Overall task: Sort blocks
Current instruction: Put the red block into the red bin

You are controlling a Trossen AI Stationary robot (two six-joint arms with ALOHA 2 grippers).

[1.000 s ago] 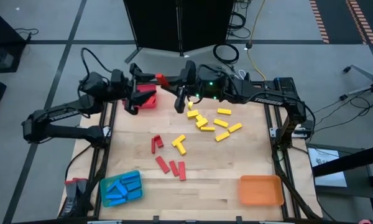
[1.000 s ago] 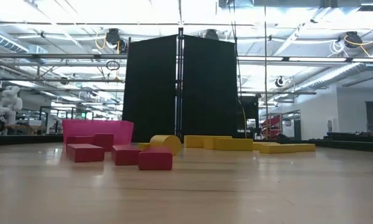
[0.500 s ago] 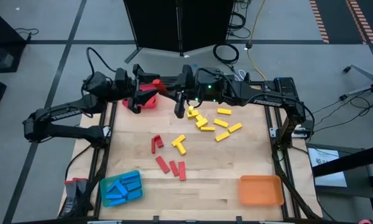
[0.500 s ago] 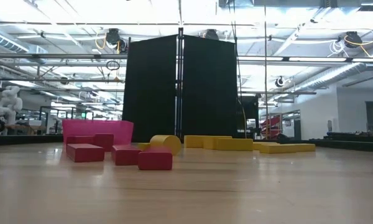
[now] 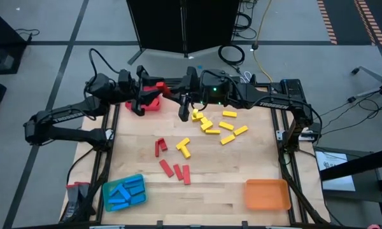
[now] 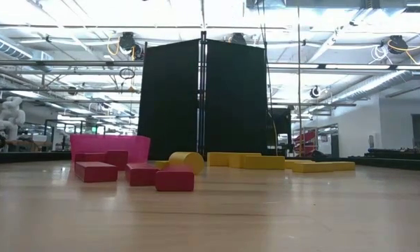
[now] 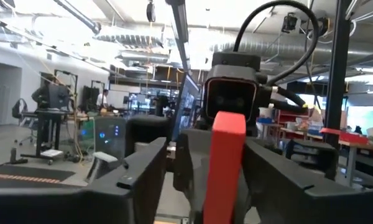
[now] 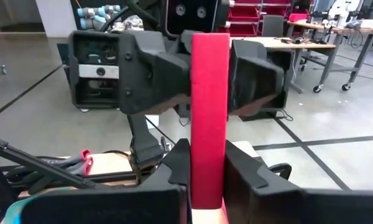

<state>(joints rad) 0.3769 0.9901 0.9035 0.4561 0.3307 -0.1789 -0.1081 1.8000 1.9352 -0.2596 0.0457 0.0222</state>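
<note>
A red block (image 5: 162, 86) hangs in the air over the table's far left part, between my two grippers. My right gripper (image 5: 173, 89) is shut on it. My left gripper (image 5: 151, 91) faces it from the table's left, and its fingers (image 8: 158, 68) stand on either side of the block's free end (image 7: 229, 124), still a little apart. More red blocks (image 5: 173, 166) and yellow blocks (image 5: 218, 126) lie flat on the table's middle. Blue blocks (image 5: 123, 193) lie in a blue tray. My right gripper pinches the red block's near end (image 8: 209, 177) between its two fingers (image 8: 174, 180), coming level from the table's right. The block runs on along the fingers toward my left gripper, lifted clear of the table. My left gripper: I cannot tell whether its fingers touch the block.
A red tray (image 5: 154, 104) stands at the table's far left, just under my left gripper. The blue tray (image 5: 108, 191) is at the near left corner and an orange tray (image 5: 266, 194) at the near right. Bare wood lies between the near trays.
My left gripper has drawn its fingers together, closer around the red block's free end. My right gripper has shifted slightly with the block.
</note>
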